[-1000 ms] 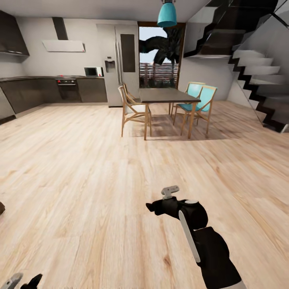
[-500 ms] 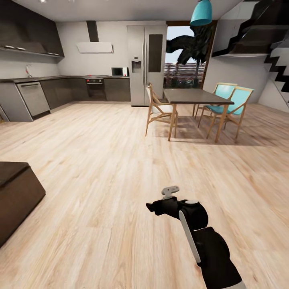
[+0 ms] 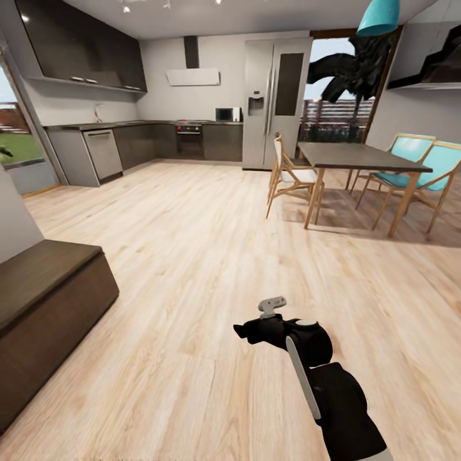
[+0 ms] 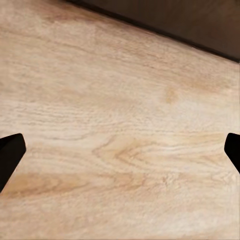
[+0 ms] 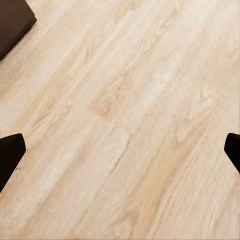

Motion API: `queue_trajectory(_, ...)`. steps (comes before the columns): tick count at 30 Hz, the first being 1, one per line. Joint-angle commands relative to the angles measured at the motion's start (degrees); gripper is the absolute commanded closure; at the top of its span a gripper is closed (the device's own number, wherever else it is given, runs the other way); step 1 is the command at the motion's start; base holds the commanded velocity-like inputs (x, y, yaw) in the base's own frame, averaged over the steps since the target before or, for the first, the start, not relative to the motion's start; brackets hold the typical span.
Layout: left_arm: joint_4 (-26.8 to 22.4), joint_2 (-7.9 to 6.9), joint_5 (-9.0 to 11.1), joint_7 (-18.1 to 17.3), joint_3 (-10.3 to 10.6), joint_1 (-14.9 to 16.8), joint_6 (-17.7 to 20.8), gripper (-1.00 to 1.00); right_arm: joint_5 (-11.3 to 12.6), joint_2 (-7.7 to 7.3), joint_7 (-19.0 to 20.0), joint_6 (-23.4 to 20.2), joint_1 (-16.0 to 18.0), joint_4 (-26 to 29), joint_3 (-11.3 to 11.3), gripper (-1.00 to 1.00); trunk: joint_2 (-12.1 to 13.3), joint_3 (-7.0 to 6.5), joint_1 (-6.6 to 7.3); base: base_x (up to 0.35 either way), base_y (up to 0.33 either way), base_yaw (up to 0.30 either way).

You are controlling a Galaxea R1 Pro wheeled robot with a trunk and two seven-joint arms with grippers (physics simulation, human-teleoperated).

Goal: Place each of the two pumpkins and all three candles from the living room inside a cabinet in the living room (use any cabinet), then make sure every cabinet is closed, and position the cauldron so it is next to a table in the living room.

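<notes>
One low, dark-brown wooden unit (image 3: 45, 301) is seen at the left edge of the head view, standing on the pale wooden floor (image 3: 186, 256); its top and two plain sides are shown, and whether it is the cabinet of the task cannot be told. A corner of a dark-brown piece (image 5: 12, 20) is also caught in the right wrist view, and a dark-brown band (image 4: 175, 22) along the floor in the left wrist view.

The right gripper (image 5: 120, 150) is held over bare floorboards with its jaws wide; its two black fingertips (image 5: 10, 152) are seen at opposite edges of the right wrist view, and nothing is held between them. The left gripper (image 4: 120, 155) is likewise spread wide over the floor, two dark tips being seen at the edges of its own view, with nothing between them. In the head view one black arm (image 3: 320, 378), the right one, is extended forward over the floor, well apart from the dark unit.

Further off, one dark-topped dining table (image 3: 358, 157) is seen at the right, with four chairs around it: one white-seated wooden chair (image 3: 288, 176) on its near left side, another partly hidden behind that one, and two turquoise chairs (image 3: 416, 166) behind it. One steel refrigerator (image 3: 275, 102) is placed against the back wall, beside a run of dark kitchen cupboards (image 3: 147, 141) with one oven (image 3: 191, 137), one microwave (image 3: 225, 114) and one dishwasher (image 3: 102, 153). One turquoise pendant lamp (image 3: 379, 18) is hung above the table.
</notes>
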State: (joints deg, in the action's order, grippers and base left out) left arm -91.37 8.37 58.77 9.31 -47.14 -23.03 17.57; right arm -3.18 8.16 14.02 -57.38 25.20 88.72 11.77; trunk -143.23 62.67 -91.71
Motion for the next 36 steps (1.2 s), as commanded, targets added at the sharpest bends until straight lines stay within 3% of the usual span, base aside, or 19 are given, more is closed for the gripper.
queue_trajectory(1,-0.10,0.01,0.65,0.36,-0.09,0.01,0.31,-1.00,-0.31,0.01,0.35,-0.27,0.05,0.05,0.00,-1.00,-0.02,0.04,0.01,0.001,0.026,0.285)
queue_trajectory(8,-0.07,-0.04,0.61,0.32,-0.27,0.00,0.54,-1.00,0.51,-0.04,1.99,-0.31,0.11,0.03,-0.06,-1.00,-0.02,0.04,0.01,0.001,0.001,0.285)
queue_trajectory(10,0.18,0.05,0.53,0.32,-0.32,0.00,0.28,-1.00,6.26,-0.17,5.23,-0.09,0.06,-0.02,-0.47,-1.00,-0.02,0.04,0.01,0.055,-0.275,0.285)
queue_trajectory(14,0.40,0.06,0.54,0.29,-0.32,0.00,0.21,-1.00,10.37,-0.23,6.92,0.15,0.04,-0.04,-0.62,-1.00,-0.02,0.04,0.01,0.105,-0.304,0.285)
queue_trajectory(24,1.55,0.09,0.63,0.19,-0.60,0.00,0.13,-1.00,12.28,-0.25,7.50,0.54,-0.60,-0.07,-0.70,-1.00,-0.02,0.04,0.01,0.202,-0.274,0.285)
queue_trajectory(36,1.41,-0.09,0.76,-0.04,-0.22,0.33,0.02,-1.00,12.44,-0.22,7.43,-0.05,-0.82,-0.50,-0.71,-1.00,-0.02,0.04,0.01,0.179,-0.184,0.285)
